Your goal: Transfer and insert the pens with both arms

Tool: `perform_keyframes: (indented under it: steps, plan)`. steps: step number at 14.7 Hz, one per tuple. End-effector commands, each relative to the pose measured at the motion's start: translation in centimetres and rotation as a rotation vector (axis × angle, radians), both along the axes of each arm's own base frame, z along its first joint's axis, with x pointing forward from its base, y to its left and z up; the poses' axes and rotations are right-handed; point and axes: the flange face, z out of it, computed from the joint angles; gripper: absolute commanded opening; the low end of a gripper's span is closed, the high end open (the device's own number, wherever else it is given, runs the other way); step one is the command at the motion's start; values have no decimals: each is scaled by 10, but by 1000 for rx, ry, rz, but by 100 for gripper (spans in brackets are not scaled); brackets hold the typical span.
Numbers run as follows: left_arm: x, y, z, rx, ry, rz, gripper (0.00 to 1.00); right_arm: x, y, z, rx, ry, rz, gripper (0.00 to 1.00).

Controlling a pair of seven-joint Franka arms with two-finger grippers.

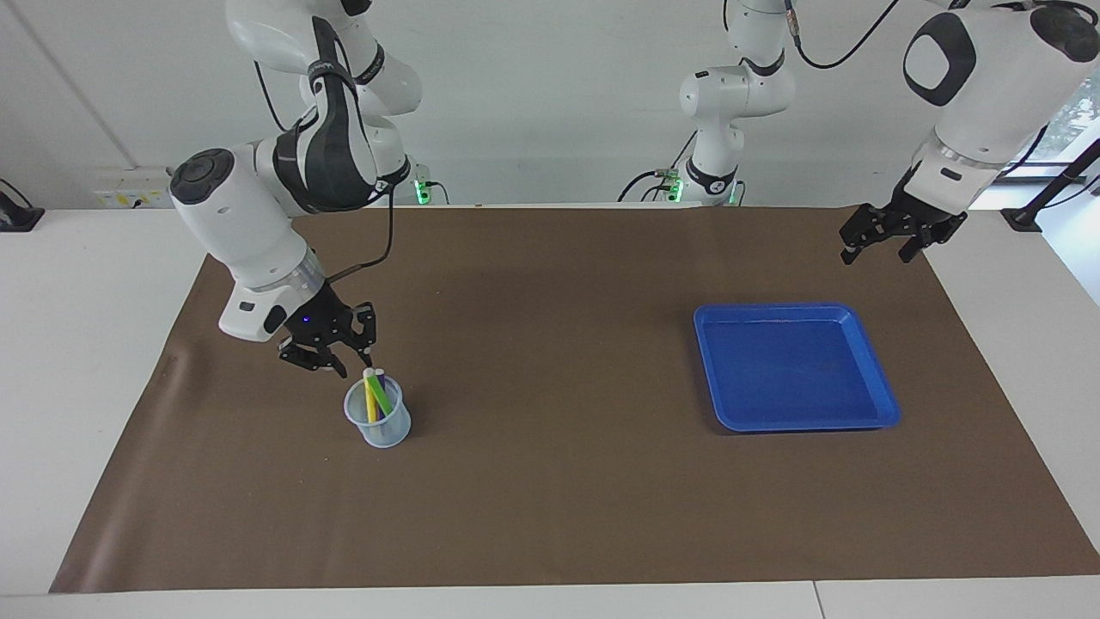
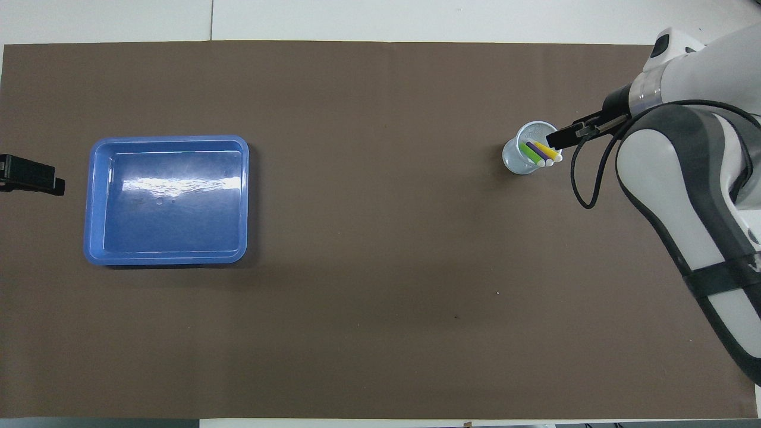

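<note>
Three pens: a yellow (image 1: 370, 401), a light green (image 1: 379, 397) and a dark purple (image 2: 539, 152) marker-like stick, each with a pale end, lean together in the clear plastic cup (image 1: 378, 425), just under the right claw's tips.
Right gripper (image 1: 336, 365): hangs just above the pen tops, on the robots' side of the cup; its black fingers stand spread apart and hold nothing.
Right arm pose: white forearm slopes down from the shoulder toward the cup, wrist bent so the claw points down and toward the pens.
Left gripper (image 1: 880, 243): raised in the air over the brown mat's (image 1: 550, 481) edge at the left arm's end of the table; fingers wide apart, nothing between them.
Left arm pose: elbow high, forearm pointing down, the claw almost straight down.
Blue tray (image 1: 872, 378): shallow rectangular plastic tray, flat on the mat, well below the left claw.
</note>
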Motion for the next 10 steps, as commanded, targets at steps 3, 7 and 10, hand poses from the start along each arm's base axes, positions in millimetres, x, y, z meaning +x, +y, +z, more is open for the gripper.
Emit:
perform_keyframes:
  steps: [3,7,10]
  plan:
    - [-1,-11,-1,6,28,-28,100,-16,-14,78,10,17,17,100]
    - [0,-11,-3,13,20,-32,100,-42,-34,113,-112,51,15,100]
    - [2,-10,-5,16,5,-38,100,-68,-35,129,-169,141,-86,100]
